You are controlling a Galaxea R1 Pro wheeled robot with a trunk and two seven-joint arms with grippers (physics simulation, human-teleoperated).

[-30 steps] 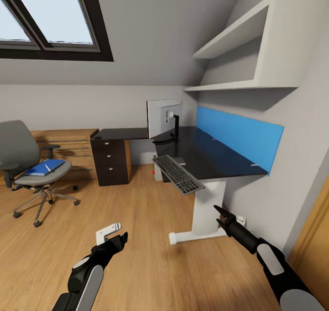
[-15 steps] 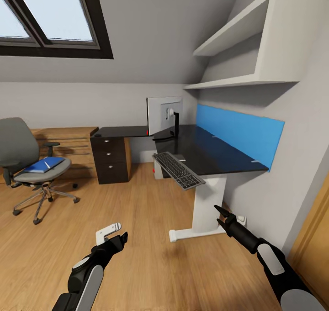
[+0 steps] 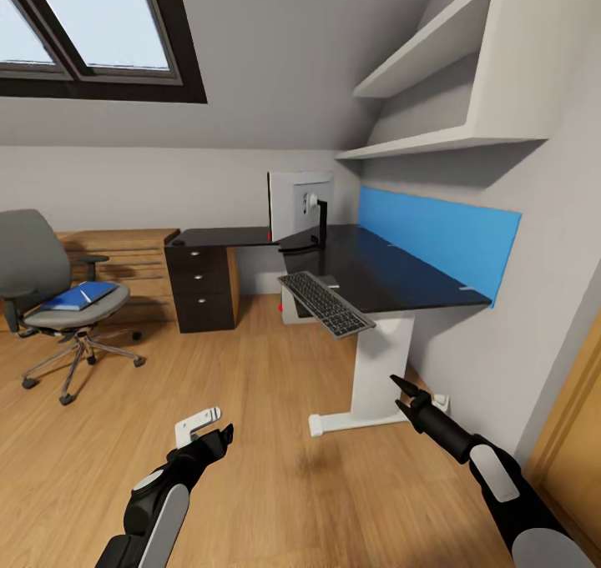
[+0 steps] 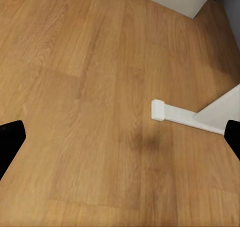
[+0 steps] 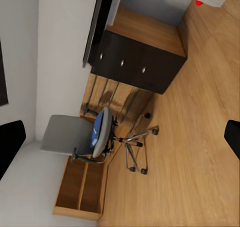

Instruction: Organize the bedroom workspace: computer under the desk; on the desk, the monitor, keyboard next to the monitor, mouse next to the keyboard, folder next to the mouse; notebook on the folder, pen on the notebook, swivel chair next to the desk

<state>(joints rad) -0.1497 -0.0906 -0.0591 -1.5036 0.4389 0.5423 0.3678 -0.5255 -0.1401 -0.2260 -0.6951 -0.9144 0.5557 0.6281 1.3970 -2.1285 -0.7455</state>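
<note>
In the head view the desk (image 3: pixel 392 280) stands right of centre, the monitor (image 3: pixel 300 205) at its far end and the keyboard (image 3: pixel 325 303) overhanging its near edge. The chair (image 3: pixel 46 289) sits at mid left, well apart from the desk, with the folder (image 3: pixel 79 296) on its seat; a pale sliver lies on the folder, too small to name. Both claws hang low over bare floor: the left claw (image 3: pixel 219 434) at lower left, the right claw (image 3: pixel 403 394) at lower right, near the desk's white foot (image 3: pixel 355 422). Both are spread, holding nothing. A wood chest (image 3: pixel 125 259) stands behind the chair.
</note>
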